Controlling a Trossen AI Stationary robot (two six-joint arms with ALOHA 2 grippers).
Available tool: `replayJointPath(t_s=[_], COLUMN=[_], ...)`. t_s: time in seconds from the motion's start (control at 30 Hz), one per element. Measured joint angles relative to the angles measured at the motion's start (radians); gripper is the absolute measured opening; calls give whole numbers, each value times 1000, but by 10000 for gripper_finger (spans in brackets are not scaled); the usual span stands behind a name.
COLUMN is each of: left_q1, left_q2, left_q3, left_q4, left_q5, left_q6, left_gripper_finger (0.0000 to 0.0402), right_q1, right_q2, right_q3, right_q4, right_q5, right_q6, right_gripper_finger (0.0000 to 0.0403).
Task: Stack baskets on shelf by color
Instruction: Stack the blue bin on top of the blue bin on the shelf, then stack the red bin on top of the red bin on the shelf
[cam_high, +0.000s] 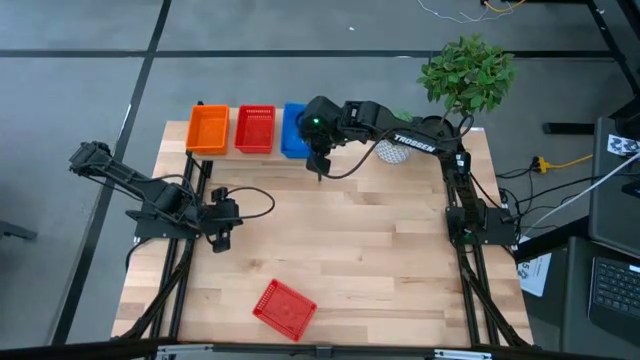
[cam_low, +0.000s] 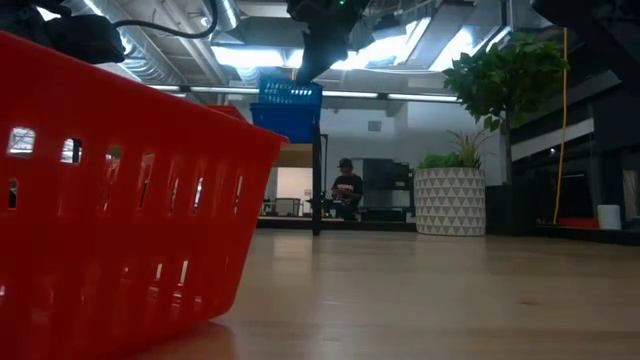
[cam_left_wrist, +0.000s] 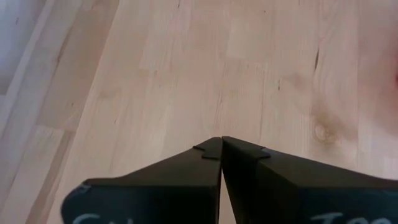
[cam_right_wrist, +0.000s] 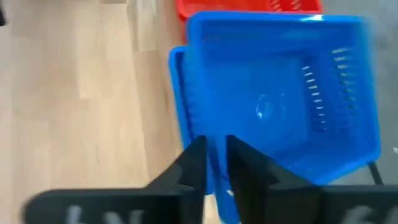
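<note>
The right gripper (cam_right_wrist: 214, 163), jaws slightly parted astride the near wall of the top blue basket (cam_right_wrist: 280, 93) on the shelf (cam_low: 300, 152); the lone red basket (cam_high: 284, 308) lies nearer the shut left gripper (cam_high: 220, 240).

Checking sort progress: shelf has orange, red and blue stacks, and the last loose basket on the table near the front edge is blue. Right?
Not quite. The loose basket near the table's front edge is red, not blue; the high view shows it. The rest holds: the shelf carries the orange stack, red stack and blue stack.
</note>
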Motion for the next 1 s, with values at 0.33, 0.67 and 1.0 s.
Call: replayJointPath(t_s=[0.33,0.67,1.0], left_q1=[0,0,-11], left_q2=[0,0,3], left_q3=[0,0,-1], left_q4=[0,0,309], left_q5=[0,0,138], left_q6=[-1,-8,-61], left_gripper_finger=[13,14,13], right_q1=[1,125,463], right_q2=[0,0,5], right_q3=[0,-18,-256], right_q4=[24,-154,-200], right_q5=[-11,-663,-503], right_q6=[83,192,118], right_gripper_finger=[171,159,158])
